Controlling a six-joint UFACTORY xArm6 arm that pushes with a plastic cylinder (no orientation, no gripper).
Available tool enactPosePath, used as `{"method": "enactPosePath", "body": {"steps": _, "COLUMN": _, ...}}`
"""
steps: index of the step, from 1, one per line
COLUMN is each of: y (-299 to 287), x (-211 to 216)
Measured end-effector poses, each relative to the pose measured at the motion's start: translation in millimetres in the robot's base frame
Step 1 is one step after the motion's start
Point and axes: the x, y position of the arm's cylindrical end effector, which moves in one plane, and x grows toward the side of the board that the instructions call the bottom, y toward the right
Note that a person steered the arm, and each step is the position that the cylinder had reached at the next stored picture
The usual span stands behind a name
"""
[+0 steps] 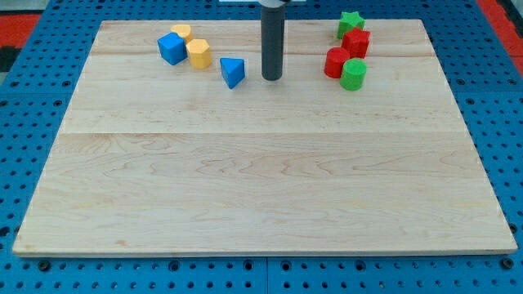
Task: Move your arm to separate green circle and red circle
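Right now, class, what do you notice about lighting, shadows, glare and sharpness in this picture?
In the camera view the lighting is even and soft: the blocks, such as the green circle and red circle, cast only faint shadows; no strong glare on the wooden board; my tip and the blocks look sharp; the rod's top is cropped by the view's top.

No legible text or labels anywhere.

The rod is cut off by the view's top.
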Motion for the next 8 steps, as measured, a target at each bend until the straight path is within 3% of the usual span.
{"method": "enactPosePath", "body": {"steps": 2, "y": -96, "x": -25}}
{"method": "enactPosePath", "body": {"steps": 3, "y": -71, "x": -26}}
{"method": "enactPosePath", "body": {"steps": 4, "y": 2, "x": -51}}
{"method": "enactPosePath", "body": {"steps": 5, "y": 17, "x": -56}}
{"method": "enactPosePath", "body": {"steps": 7, "y": 75, "x": 58}}
{"method": "enactPosePath", "body": {"steps": 8, "y": 131, "x": 71}}
